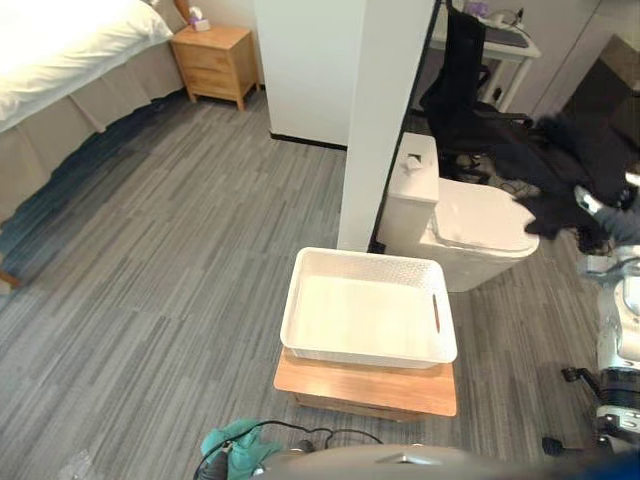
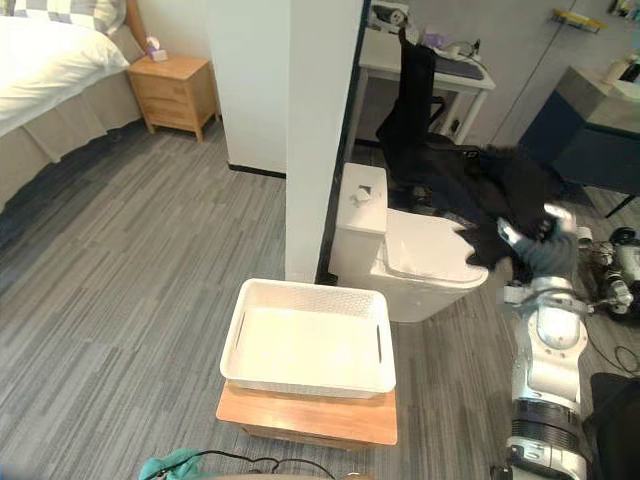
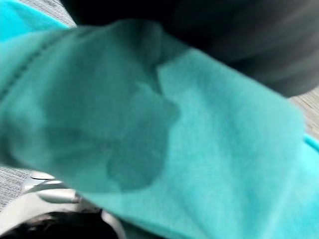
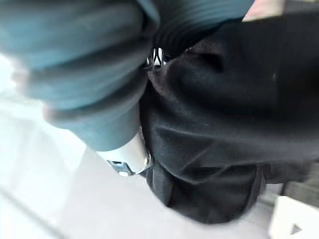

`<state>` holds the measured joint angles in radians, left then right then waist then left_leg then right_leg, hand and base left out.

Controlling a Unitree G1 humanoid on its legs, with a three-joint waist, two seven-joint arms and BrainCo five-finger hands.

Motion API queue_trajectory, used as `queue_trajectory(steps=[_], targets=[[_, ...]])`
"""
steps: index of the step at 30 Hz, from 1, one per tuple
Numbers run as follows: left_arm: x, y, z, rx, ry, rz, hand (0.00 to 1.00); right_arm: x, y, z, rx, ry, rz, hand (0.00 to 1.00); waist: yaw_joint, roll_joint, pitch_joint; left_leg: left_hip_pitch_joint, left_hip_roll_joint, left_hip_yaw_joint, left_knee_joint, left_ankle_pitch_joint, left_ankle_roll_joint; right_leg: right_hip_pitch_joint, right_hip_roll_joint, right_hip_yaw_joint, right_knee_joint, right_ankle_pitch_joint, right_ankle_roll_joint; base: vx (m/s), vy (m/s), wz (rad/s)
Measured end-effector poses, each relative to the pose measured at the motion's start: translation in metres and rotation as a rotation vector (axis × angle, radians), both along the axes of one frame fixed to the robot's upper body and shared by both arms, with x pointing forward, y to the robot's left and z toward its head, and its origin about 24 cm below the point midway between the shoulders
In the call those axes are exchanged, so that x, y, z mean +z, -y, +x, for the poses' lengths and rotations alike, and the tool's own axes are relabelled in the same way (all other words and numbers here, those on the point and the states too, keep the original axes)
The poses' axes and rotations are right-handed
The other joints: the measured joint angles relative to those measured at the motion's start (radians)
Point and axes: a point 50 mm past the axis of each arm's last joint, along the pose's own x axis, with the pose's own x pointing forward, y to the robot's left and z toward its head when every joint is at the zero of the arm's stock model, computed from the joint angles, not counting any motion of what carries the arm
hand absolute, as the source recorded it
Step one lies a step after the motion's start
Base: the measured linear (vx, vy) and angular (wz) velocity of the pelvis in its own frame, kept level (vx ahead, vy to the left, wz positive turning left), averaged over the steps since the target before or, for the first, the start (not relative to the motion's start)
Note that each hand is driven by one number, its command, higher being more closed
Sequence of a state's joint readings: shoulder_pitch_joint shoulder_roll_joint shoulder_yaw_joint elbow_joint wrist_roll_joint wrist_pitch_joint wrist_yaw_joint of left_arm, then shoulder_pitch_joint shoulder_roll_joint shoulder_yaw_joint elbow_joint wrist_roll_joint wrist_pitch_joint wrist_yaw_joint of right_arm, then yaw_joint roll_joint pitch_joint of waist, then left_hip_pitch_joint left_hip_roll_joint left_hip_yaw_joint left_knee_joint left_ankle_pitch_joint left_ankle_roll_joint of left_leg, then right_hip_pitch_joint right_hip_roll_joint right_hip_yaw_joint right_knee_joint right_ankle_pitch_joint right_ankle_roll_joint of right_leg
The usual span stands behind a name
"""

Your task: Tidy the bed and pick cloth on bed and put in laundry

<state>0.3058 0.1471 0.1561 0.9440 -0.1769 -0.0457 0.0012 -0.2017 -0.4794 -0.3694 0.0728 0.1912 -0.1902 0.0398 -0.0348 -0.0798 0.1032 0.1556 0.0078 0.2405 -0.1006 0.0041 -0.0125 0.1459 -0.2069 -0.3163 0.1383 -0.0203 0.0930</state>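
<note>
Teal cloth (image 1: 228,441) at 6 o'clock; white basket (image 1: 368,258) empty.
Right hand (image 2: 548,245) at 3 o'clock, fingers clutching black cloth (image 2: 490,240); drop seems not yet done.

the basket (image 1: 365,352) on its wooden stand (image 1: 365,390) is open on top and bare inside, free to reach from above. the pillar (image 1: 385,120) stands just behind its far rim. the toilet (image 1: 480,225) sits near its far right corner and closes that side. right of the toilet, the right hand (image 2: 545,245) grips a black cloth (image 2: 505,200) that hangs in the air there. left of the basket, the floor (image 1: 170,250) lies open as far as the bed (image 1: 60,50) and nightstand (image 1: 215,62).
</note>
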Motion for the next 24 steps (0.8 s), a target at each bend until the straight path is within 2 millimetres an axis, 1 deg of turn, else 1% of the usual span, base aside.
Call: queue_trajectory(steps=[2,4,5,6,7,8,12,14,17,19,22,24], targets=[[0.0,0.002,0.0,0.005,0.0,-0.001,1.0,0.004,-0.008,0.004,0.03,-0.009,-0.005,1.0,0.0,-0.002,0.0,-0.001,0.008,0.003,-0.005,0.004,0.004,0.0,0.009,0.001,-0.002,-0.002,-0.001,-0.08,-0.08,-0.07],[0.0,0.002,-0.001,0.005,0.001,0.0,1.0,0.008,-0.017,0.008,0.065,-0.015,-0.013,1.0,0.003,-0.01,0.001,-0.011,0.01,0.012,-0.006,0.002,-0.002,-0.002,0.012,0.009,-0.011,-0.019,-0.018,-0.12,-0.076,-0.14],[0.0,0.001,-0.001,0.007,0.002,0.001,1.0,0.012,-0.024,0.012,0.098,-0.006,-0.024,1.0,0.008,-0.024,-0.003,-0.02,0.004,0.022,-0.006,0.001,-0.003,-0.005,0.01,0.026,-0.031,-0.04,-0.023,-0.11,-0.063,-0.24],[0.0,0.001,0.0,0.008,0.003,0.003,1.0,0.014,-0.028,0.013,0.117,-0.004,-0.031,1.0,0.018,-0.031,-0.003,-0.022,0.0,0.028,-0.006,0.002,-0.004,-0.007,0.007,0.034,-0.041,-0.052,-0.018,-0.14,-0.116,-0.33],[0.001,-0.002,-0.001,0.011,0.001,0.011,1.0,0.019,-0.037,0.017,0.159,0.0,-0.045,1.0,0.024,-0.049,-0.01,-0.032,-0.012,0.036,-0.006,0.008,-0.006,-0.007,-0.004,0.04,-0.062,-0.088,0.003,-0.1,-0.112,-0.2],[0.0,-0.001,-0.002,0.016,-0.004,0.009,1.0,0.022,-0.043,0.02,0.188,-0.001,-0.058,1.0,0.022,-0.047,-0.01,-0.033,-0.006,0.042,-0.007,0.012,-0.006,-0.007,0.0,0.039,-0.065,-0.095,0.012,-0.11,-0.126,-0.09],[-0.002,0.001,-0.005,0.021,-0.017,0.003,1.0,0.032,-0.056,0.03,0.255,-0.008,-0.078,1.0,0.024,-0.034,-0.019,-0.031,0.016,0.041,-0.007,0.032,-0.018,-0.003,0.016,0.026,-0.069,-0.09,0.011,-0.04,-0.071,0.01],[-0.002,0.001,-0.006,0.021,-0.02,0.004,1.0,0.044,-0.069,0.038,0.31,0.012,-0.087,1.0,0.024,-0.034,-0.024,-0.032,0.024,0.036,-0.007,0.041,-0.017,0.002,0.024,0.019,-0.074,-0.078,0.011,0.0,-0.04,0.04],[-0.002,-0.001,-0.005,0.019,-0.02,0.01,1.0,0.057,-0.093,0.049,0.411,0.012,-0.089,1.0,0.029,-0.043,-0.038,-0.033,0.032,0.019,-0.006,0.054,-0.017,0.011,0.036,0.018,-0.096,-0.051,-0.005,0.02,-0.017,0.11],[-0.002,-0.001,-0.003,0.011,-0.019,0.009,1.0,0.062,-0.106,0.056,0.46,-0.005,-0.101,1.0,0.03,-0.041,-0.04,-0.034,0.038,0.007,-0.006,0.063,-0.016,0.019,0.046,0.02,-0.105,-0.027,-0.02,-0.02,0.009,0.21],[-0.002,-0.001,-0.002,0.015,-0.017,0.0,1.0,0.065,-0.121,0.061,0.511,-0.028,-0.128,1.0,0.039,-0.041,-0.043,-0.043,0.041,-0.007,-0.006,0.071,-0.014,0.018,0.052,0.028,-0.106,-0.02,-0.023,-0.09,0.012,0.17],[-0.002,0.0,-0.002,0.013,-0.023,-0.01,1.0,0.065,-0.133,0.063,0.553,-0.052,-0.154,1.0,0.045,-0.033,-0.052,-0.064,0.042,-0.014,-0.006,0.074,-0.018,0.005,0.058,0.03,-0.115,-0.021,-0.023,-0.12,-0.01,0.04]])
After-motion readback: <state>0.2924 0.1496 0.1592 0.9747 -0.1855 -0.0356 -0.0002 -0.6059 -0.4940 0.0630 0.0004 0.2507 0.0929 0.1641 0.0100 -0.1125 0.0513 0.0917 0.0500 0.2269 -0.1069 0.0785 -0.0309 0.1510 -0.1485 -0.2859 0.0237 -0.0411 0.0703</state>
